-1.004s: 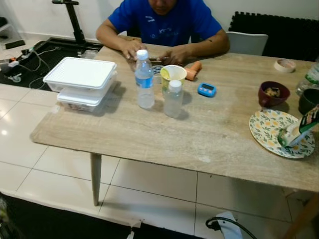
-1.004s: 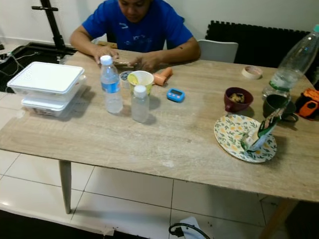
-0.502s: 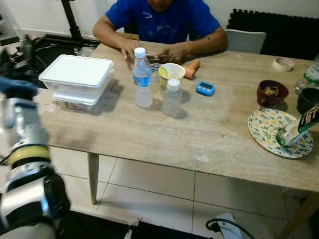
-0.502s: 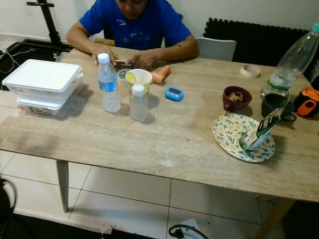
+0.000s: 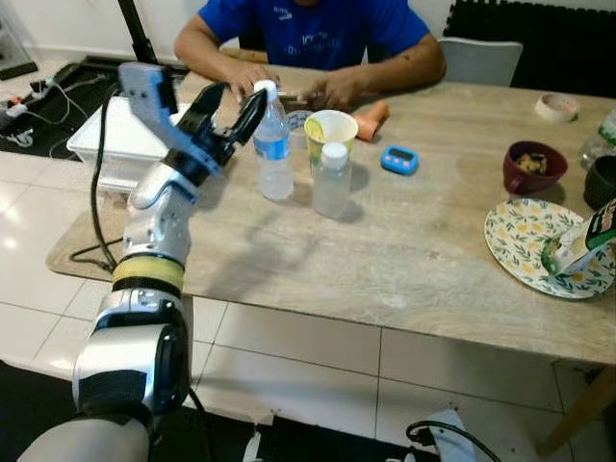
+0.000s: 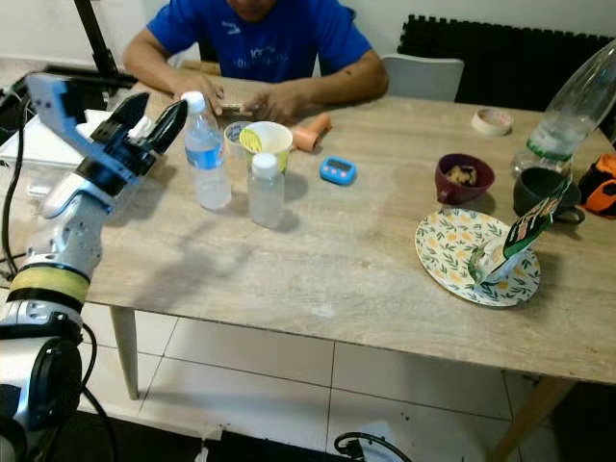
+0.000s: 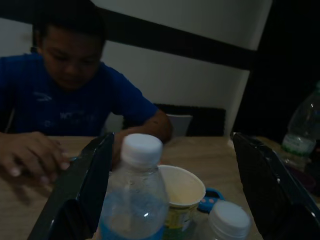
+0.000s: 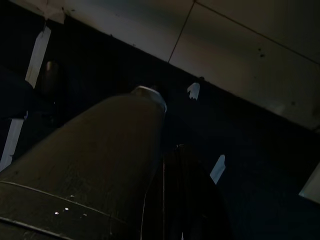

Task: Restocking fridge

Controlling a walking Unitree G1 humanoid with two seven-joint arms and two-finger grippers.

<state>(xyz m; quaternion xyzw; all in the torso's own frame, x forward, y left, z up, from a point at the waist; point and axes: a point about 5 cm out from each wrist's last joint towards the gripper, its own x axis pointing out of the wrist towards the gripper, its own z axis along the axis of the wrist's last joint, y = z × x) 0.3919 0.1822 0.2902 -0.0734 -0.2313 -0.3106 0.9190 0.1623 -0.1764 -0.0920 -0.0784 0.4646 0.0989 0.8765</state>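
A clear water bottle point(image 5: 273, 149) with a blue label and white cap stands upright on the wooden table point(image 5: 404, 260). Beside it are a smaller white-capped bottle point(image 5: 333, 183) and a yellow paper cup point(image 5: 331, 130). My left gripper point(image 5: 229, 111) is raised over the table just left of the water bottle, at the height of its cap, open and holding nothing. In the left wrist view the water bottle point(image 7: 135, 200) appears between the two black fingers point(image 7: 82, 192), a short way ahead of them. The right wrist view is dark and looks down at the floor.
Stacked white lidded containers point(image 5: 101, 144) lie behind my left arm. A person in a blue shirt point(image 5: 318, 29) sits at the far side, hands point(image 5: 332, 94) close behind the bottles. A blue timer point(image 5: 397, 159), maroon bowl point(image 5: 528, 166) and patterned plate point(image 5: 529, 250) lie to the right.
My left arm has risen from beside the table's left edge and reached in toward the water bottle, fingers apart. The camera has shifted slightly.
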